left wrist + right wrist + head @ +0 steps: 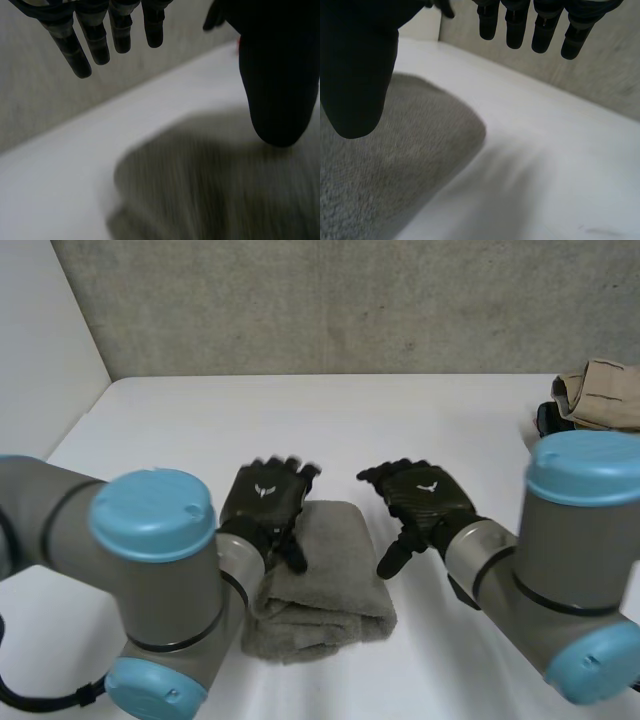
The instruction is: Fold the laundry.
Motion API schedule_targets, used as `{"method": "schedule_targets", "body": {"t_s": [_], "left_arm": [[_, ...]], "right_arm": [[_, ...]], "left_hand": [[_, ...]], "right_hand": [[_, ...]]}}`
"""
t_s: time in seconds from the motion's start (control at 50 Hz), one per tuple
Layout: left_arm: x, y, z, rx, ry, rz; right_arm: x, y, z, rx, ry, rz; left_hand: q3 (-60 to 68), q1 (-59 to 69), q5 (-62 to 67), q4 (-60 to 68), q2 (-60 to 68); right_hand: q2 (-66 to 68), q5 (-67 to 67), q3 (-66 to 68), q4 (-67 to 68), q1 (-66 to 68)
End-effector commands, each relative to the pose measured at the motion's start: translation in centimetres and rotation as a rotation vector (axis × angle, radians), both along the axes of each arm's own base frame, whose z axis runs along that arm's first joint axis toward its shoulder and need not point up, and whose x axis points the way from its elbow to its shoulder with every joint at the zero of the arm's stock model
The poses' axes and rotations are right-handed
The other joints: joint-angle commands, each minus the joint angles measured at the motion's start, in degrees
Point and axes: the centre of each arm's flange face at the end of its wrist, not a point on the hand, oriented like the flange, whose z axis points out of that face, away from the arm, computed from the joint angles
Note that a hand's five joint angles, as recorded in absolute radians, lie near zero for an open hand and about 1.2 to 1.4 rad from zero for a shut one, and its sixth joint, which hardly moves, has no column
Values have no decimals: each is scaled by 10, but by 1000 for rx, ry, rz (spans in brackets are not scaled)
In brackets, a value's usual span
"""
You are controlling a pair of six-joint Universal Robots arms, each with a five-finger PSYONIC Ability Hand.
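Over the far left corner of the grey towel (325,585) sits your left hand (265,498), fingers (100,40) straight and slightly spread, holding nothing. Its thumb points down at the cloth; whether it touches, I cannot tell. Your right hand (425,495) is just beside the towel's right edge, above the bare counter (330,420), fingers (520,30) straight and apart too, thumb hanging loose, nothing pinched.

Risks, as I judge them:
- Drag the left thumb across the top layer and the fold likely shifts or opens, since nothing pins the layers.
- Sweep the right hand in low and you could shove the right edge and skew the stack.
- Grab only the upper layer and lifting it would unfold the bundle.
- If the next piece is the beige garment (600,390), well beyond the towel's far right, a reach by the right arm could clip the towel on the way.

The towel looks folded already: a thick, roughly rectangular pad, several layers deep, lying flat. The far corners are rounded. The near edge is lumpier, with layer ends showing unevenly. The surface is fuzzy terry, soft, likely to slump if nudged.
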Motion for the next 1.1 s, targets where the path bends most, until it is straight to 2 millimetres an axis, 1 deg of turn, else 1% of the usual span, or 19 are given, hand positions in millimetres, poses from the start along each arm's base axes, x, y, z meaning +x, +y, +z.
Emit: {"method": "schedule_targets", "body": {"t_s": [0.02, 0.14, 0.28, 0.34, 0.36, 0.38, 0.4, 0.46, 0.48, 0.5, 0.52, 0.56, 0.58, 0.6, 0.66, 0.7, 0.74, 0.82, 1.1], "left_arm": [[17, 7, -31, 109, -175, 91], [32, 22, -37, 127, -247, 102], [36, 24, -37, 108, -289, 90], [32, 22, -30, 86, -275, 81], [31, 21, -27, 77, -267, 80], [30, 19, -22, 62, -252, 81], [25, 14, -4, 14, -206, 82], [19, 7, 21, -52, -143, 71], [15, 4, 39, -97, -98, 44], [13, 3, 46, -113, -77, 26], [11, 2, 54, -129, -57, 7], [8, -2, 76, -173, 3, -71], [7, -3, 83, -184, 20, -104], [6, -3, 89, -195, 37, -141], [3, 3, 112, -227, 98, -307], [6, 7, 120, -217, 123, -412], [8, 8, 118, -178, 133, -466], [10, 9, 114, -137, 137, -465], [10, 10, 109, -118, 130, -448]], "right_arm": [[18, -6, -25, 99, 29, 99], [28, 1, -45, 150, 57, 164], [32, 1, -63, 107, 162, 199], [28, -4, -53, 35, 215, 165], [27, -4, -42, -8, 220, 145], [26, -3, -36, -30, 222, 133], [25, -3, -31, -51, 222, 121], [21, -2, -14, -126, 197, 74], [22, 1, -9, -148, 185, 73], [22, 5, -5, -171, 175, 73], [23, 17, 4, -221, 151, 86], [23, 30, 7, -253, 128, 106], [22, 37, 7, -264, 120, 114], [21, 50, 0, -268, 115, 139], [20, 69, -16, -265, 118, 183], [20, 93, -33, -273, 140, 246], [20, 102, -40, -283, 153, 272], [21, 105, -57, -299, 181, 294], [38, 90, -82, -382, 209, 308]], "left_hand": [[19, 32, 15, 25, 22], [20, 34, 16, 26, 24], [20, 34, 16, 26, 24], [19, 32, 15, 25, 22], [17, 30, 13, 23, 20], [17, 30, 13, 23, 20], [19, 32, 15, 25, 22], [22, 35, 18, 28, 25], [25, 39, 21, 31, 29], [27, 40, 23, 33, 30], [30, 44, 26, 36, 34], [40, 54, 36, 46, 44], [45, 59, 42, 52, 49], [47, 61, 43, 53, 51], [49, 62, 45, 55, 52], [54, 67, 50, 60, 57], [54, 67, 50, 60, 57], [54, 67, 50, 60, 57], [52, 66, 48, 58, 56]], "right_hand": [[-24, -27, -23, -24, -29], [-24, -27, -23, -24, -29], [-24, -27, -23, -24, -29], [-24, -27, -23, -24, -29], [-24, -27, -23, -24, -29], [-24, -27, -23, -24, -29], [-24, -27, -23, -24, -29], [-24, -27, -23, -24, -29], [-24, -27, -23, -24, -29], [-24, -27, -23, -24, -29], [-24, -27, -23, -24, -29], [-24, -27, -23, -24, -29], [-24, -27, -23, -24, -29], [-24, -27, -23, -24, -29], [-24, -27, -23, -24, -29], [-24, -27, -23, -24, -29], [-24, -27, -23, -24, -29], [-24, -27, -23, -24, -29], [-24, -27, -23, -24, -29]]}}
